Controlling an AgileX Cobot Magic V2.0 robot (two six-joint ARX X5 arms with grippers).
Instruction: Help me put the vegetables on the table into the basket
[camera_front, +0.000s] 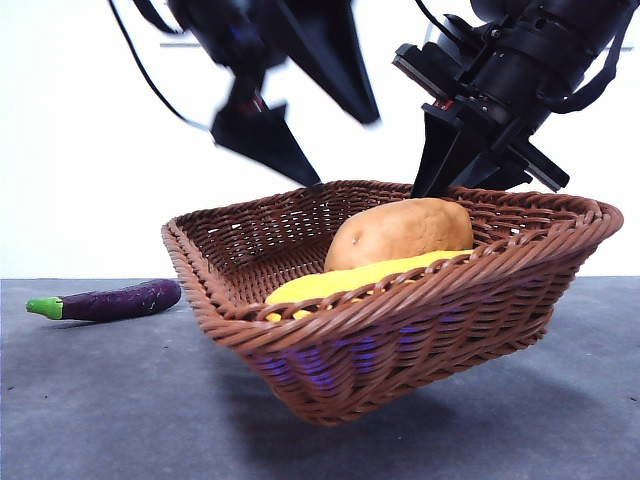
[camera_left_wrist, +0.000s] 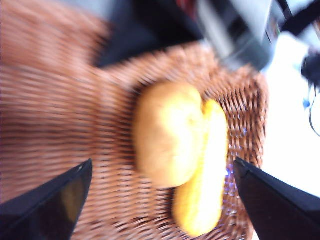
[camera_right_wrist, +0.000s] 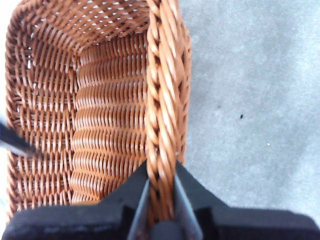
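The brown wicker basket is tilted, its right side raised off the table. My right gripper is shut on the basket's braided rim at the back right; the right wrist view shows its jaws clamped on the rim. The tan potato and the yellow corn cob lie inside the basket. My left gripper is open and empty above the basket, blurred by motion. Its wrist view shows the gripper over the potato and corn. The purple eggplant lies on the table left of the basket.
The grey table runs on to the right of the basket. The right arm shows blurred at the basket's far edge in the left wrist view. A white wall stands behind the table.
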